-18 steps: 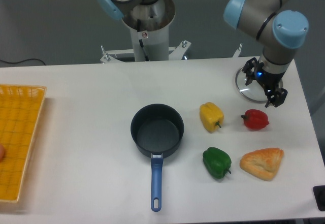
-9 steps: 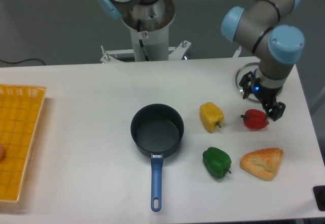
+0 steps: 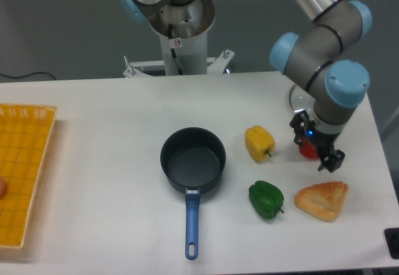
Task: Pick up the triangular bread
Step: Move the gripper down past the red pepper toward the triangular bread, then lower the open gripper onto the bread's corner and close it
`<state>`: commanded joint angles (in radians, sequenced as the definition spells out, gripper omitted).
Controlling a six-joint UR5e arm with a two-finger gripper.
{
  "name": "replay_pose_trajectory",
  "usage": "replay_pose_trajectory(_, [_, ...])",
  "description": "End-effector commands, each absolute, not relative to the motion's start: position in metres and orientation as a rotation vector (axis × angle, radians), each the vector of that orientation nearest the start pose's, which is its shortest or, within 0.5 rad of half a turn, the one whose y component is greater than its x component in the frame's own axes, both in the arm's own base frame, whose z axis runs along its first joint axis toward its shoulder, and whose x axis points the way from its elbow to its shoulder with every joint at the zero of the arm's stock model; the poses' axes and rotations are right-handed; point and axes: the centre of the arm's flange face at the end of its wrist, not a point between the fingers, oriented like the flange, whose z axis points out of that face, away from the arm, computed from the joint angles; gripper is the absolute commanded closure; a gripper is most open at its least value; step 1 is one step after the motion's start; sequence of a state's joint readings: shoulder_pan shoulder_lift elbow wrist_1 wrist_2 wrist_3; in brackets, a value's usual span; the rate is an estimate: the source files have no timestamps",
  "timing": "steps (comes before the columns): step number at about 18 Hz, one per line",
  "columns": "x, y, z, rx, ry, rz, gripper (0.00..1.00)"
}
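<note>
— Since a second ago the arm has swung forward; the jaws (image 3: 316, 148) now hang over the red pepper (image 3: 307, 151), hiding most of it.

— Holding anything?

— No, spread apart and empty. The triangular bread (image 3: 322, 199) lies on the counter (image 3: 112, 163) just in front of them, untouched, right of the green pepper (image 3: 266, 199).

— And the rest?

— Yellow pepper (image 3: 259, 143) beside the dark saucepan (image 3: 193, 161); a yellow basket (image 3: 22, 169) at the far left edge.

Golden triangular bread (image 3: 322, 200), flat on table
</note>
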<state>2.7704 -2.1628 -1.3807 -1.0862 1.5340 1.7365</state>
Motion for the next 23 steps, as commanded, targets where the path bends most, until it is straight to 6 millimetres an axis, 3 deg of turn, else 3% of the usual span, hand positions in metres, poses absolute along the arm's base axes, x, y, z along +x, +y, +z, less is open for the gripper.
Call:
replay_pose_trajectory(9, [-0.64,0.395,0.248,-2.978,0.818,0.171,0.0])
replay_pose_trajectory(12, [-0.65,0.399,0.232,-2.976,0.82,0.188,0.01])
replay_pose_trajectory(23, [-0.652,0.406,0.201,-2.978,0.834,0.169,0.02])
